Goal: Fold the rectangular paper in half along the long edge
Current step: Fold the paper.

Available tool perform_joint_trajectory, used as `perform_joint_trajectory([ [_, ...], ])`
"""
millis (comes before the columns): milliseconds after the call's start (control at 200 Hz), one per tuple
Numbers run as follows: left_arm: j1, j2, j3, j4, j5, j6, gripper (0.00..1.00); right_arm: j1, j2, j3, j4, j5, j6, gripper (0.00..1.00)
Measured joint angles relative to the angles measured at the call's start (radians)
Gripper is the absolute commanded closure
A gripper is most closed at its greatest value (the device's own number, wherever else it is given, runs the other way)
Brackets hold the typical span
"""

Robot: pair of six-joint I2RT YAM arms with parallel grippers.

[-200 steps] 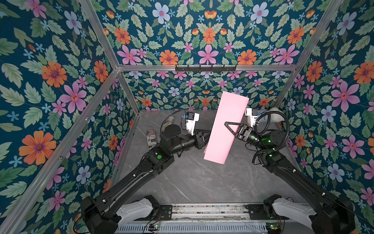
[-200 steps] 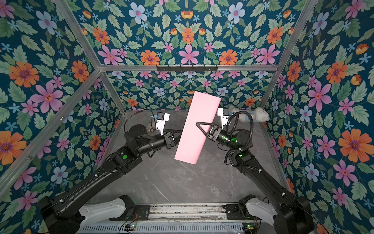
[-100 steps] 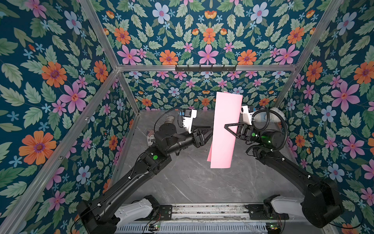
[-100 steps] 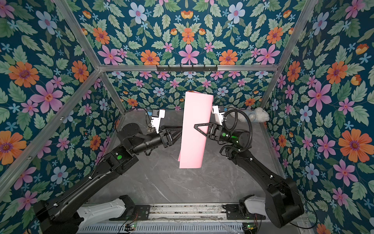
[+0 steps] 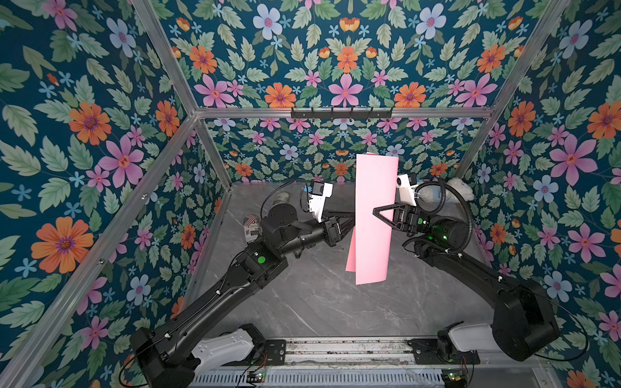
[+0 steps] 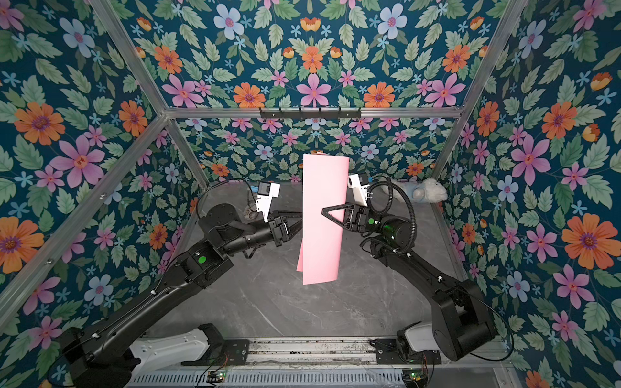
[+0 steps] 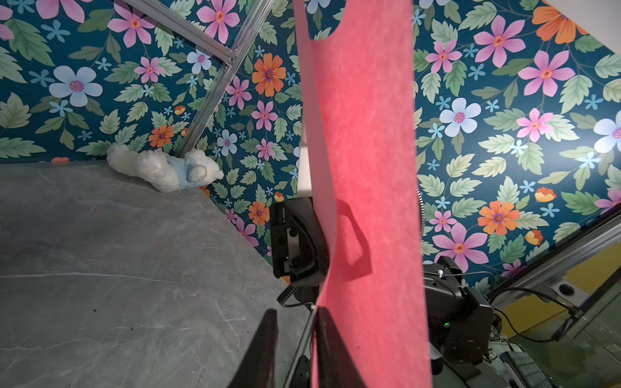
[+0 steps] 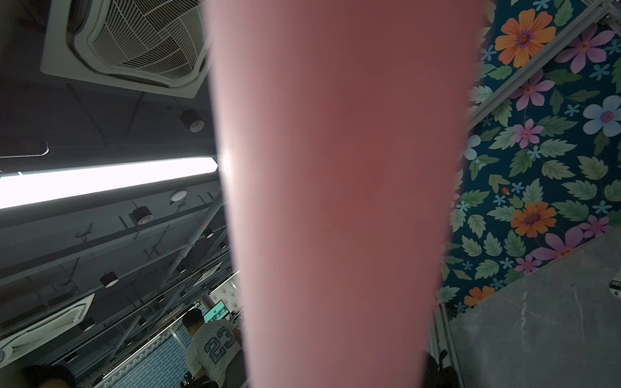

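The rectangular paper [image 5: 373, 215] [image 6: 322, 215] is a light-pink sheet held upright in the air, loosely doubled, with two layers showing at its lower end. My right gripper [image 5: 378, 212] [image 6: 326, 211] holds it from the right, one black finger lying across its front. My left gripper [image 5: 351, 220] [image 6: 299, 220] is at the sheet's left edge. In the left wrist view the left gripper [image 7: 297, 314] has its jaws a little apart, with bare table in the gap and the paper [image 7: 366, 168] lying along one finger. The paper [image 8: 336, 184] hides the right fingers in the right wrist view.
A white plush toy [image 5: 450, 193] [image 6: 426, 191] [image 7: 161, 168] lies in the back right corner of the grey marble table [image 5: 319, 302]. A flag-labelled can [image 5: 250, 228] lies near the left wall behind the left arm. Floral walls close three sides.
The paper has swung from a slant to nearly upright in the right gripper. The left gripper has come up to the sheet's left edge and its jaws have narrowed.
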Motion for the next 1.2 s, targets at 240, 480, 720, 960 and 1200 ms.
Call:
perform_joint_trajectory([
  [240, -0.001, 0.000, -0.005, 0.003, 0.003, 0.003, 1.00, 0.000, 0.005, 0.003, 0.000, 0.001, -0.001, 0.70],
  [480, -0.001, -0.022, -0.034, 0.005, -0.006, 0.003, 1.00, -0.002, -0.044, -0.018, -0.077, 0.029, -0.068, 0.62],
  [720, -0.002, -0.031, -0.048, 0.023, -0.019, 0.003, 1.00, -0.003, -0.108, -0.025, -0.233, 0.079, -0.192, 0.58],
  [960, -0.002, -0.035, -0.049, 0.026, -0.024, 0.003, 1.00, -0.003, -0.121, -0.026, -0.319, 0.090, -0.245, 0.68],
  [1200, -0.002, -0.036, -0.049, 0.026, -0.025, 0.003, 1.00, -0.003, -0.142, -0.033, -0.378, 0.090, -0.288, 0.70],
])
